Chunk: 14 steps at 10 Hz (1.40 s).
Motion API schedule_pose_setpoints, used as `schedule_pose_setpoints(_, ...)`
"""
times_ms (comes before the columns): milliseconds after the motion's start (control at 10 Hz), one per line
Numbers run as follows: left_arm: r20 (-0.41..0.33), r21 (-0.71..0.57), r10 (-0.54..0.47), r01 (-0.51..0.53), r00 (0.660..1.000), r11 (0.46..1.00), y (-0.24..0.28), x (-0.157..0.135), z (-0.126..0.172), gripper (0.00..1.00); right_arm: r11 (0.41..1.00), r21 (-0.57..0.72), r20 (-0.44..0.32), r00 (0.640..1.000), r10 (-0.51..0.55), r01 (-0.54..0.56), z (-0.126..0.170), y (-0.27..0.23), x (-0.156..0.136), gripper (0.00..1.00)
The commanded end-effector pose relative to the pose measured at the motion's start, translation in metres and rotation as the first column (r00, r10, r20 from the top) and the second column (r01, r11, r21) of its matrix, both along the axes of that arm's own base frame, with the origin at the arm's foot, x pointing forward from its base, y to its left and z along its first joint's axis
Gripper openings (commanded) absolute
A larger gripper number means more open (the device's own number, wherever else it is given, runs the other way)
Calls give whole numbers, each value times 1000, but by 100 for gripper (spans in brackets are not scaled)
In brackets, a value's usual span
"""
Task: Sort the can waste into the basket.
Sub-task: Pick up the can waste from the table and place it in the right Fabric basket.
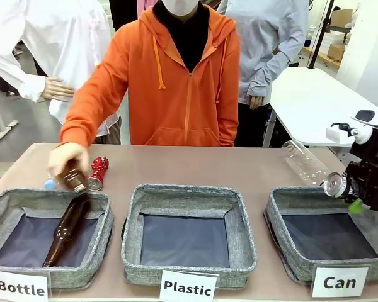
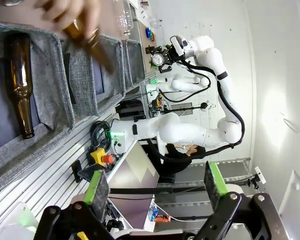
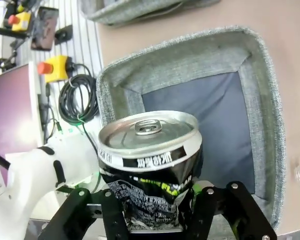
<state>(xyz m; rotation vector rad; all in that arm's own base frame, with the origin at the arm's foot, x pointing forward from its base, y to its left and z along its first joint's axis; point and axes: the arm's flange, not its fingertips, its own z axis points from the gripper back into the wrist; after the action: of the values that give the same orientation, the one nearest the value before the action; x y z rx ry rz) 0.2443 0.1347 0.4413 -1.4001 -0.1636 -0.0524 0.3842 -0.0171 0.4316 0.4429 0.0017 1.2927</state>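
Black can (image 1: 335,185) held in right hand (image 1: 354,201) above Can basket (image 1: 282,242), not yet dropped. Red can (image 1: 98,172) lies on surface (image 1: 195,165), far left. Left hand (image 2: 157,187) wide, empty. Neither can in basket yet.

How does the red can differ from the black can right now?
The red can rests on the table; the black can is held in the right hand above the Can basket. The red can is shiny red, the black can dark with print. Both are crushed.

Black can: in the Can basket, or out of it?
Out: the black can sits in the right gripper, above the bare-bottomed Can basket.
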Motion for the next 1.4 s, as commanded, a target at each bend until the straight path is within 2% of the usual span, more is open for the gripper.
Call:
schedule_pose_setpoints(0, 0, 0, 0, 0, 1000, 1000, 0, 0, 0, 100, 999, 11, -2, 999, -41, 41, -1, 2, 2, 100)
schedule_pose_setpoints(100, 33, -66, -11, 13, 999, 998, 26, -16, 27, 100, 999, 21, -12, 999, -48, 48, -2, -1, 4, 100)
schedule_pose_setpoints(200, 92, -146, 45, -31, 995, 989, 52, -30, 47, 100, 998, 29, -15, 999, -49, 49, -1, -3, 6, 90)
schedule_pose_setpoints(300, 123, -194, 105, -79, 987, 978, 78, -39, 56, 100, 998, 37, -13, 999, -48, 48, 0, -4, 8, 99)
schedule_pose_setpoints(500, 125, -247, 204, -168, 971, 954, 121, -55, 57, 100, 997, 50, -20, 999, -50, 51, 0, -7, 11, 100)
schedule_pose_setpoints(700, 110, -271, 254, -217, 961, 938, 139, -59, 51, 100, 996, 66, -16, 998, -57, 58, 2, -12, 13, 100)
schedule_pose_setpoints(1000, 124, -267, 209, -170, 970, 948, 115, -53, 55, 100, 989, 136, 5, 998, -67, 66, 3, -18, 12, 100)
schedule_pose_setpoints(1100, 126, -244, 172, -137, 977, 960, 100, -46, 62, 100, 971, 217, 36, 994, -107, 97, 6, -18, 13, 100)
schedule_pose_setpoints(1200, 126, -210, 97, -69, 987, 975, 75, -43, 65, 100, 911, 391, 67, 983, -173, 133, 9, -14, 19, 100)
schedule_pose_setpoints(1300, 81, -151, 32, -19, 996, 988, 45, -38, 62, 100, 851, 524, 107, 988, -108, 36, 9, -2, 30, 100)
